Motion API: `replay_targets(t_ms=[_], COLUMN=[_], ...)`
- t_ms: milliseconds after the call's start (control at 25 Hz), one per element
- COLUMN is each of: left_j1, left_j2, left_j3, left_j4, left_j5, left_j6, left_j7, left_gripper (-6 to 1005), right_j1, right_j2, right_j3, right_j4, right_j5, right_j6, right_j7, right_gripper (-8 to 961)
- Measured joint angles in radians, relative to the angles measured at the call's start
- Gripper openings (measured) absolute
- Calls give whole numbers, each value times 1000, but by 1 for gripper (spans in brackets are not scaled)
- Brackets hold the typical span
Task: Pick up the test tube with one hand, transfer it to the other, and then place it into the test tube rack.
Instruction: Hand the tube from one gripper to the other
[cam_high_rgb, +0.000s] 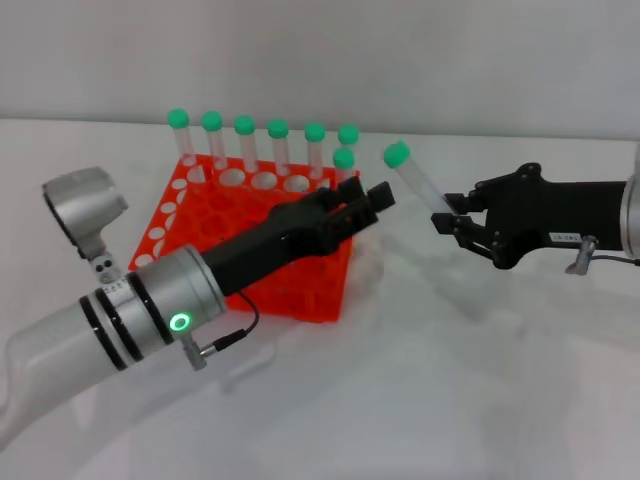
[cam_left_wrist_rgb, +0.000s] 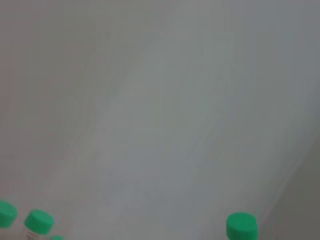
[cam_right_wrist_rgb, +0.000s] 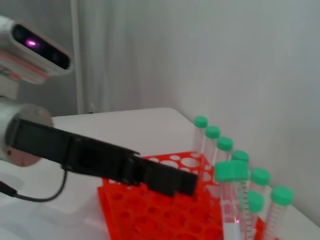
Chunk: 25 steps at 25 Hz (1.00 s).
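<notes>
My right gripper (cam_high_rgb: 447, 222), black with a white label, is shut on the lower end of a clear test tube (cam_high_rgb: 420, 185). The tube is held tilted in the air to the right of the orange test tube rack (cam_high_rgb: 300, 280), its green cap pointing up and towards the rack. The tube also shows close up in the right wrist view (cam_right_wrist_rgb: 232, 200). My left gripper (cam_high_rgb: 368, 205), long and black on the green-lit silver wrist, reaches over the rack with its jaws slightly apart and empty, its tips a short gap from the held tube. It also shows in the right wrist view (cam_right_wrist_rgb: 170, 180).
Several green-capped tubes (cam_high_rgb: 278, 145) stand in the rack's back row and far right corner. Green caps (cam_left_wrist_rgb: 39, 221) peek in at the edge of the left wrist view. The white table (cam_high_rgb: 450, 380) spreads in front and to the right. A white wall stands behind.
</notes>
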Motion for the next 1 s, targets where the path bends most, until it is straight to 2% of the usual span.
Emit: replay_targets(t_ms=[280,1000], left_j1=[-10,-3], left_j2=[-5,-6], left_j3=[5,6], left_j4=[17,45], left_j5=[47,52], left_j6=[-8,-8], left_j7=[-6,13], left_gripper=[530,522], right_j1=[17,12], right_j2=[-1,-2], right_j3=[-20,-82], right_j4=[2,2], right_j5=[-3,-19], right_j6=[0,-10], right_j7=[-1,-25], right_gripper=[187,187])
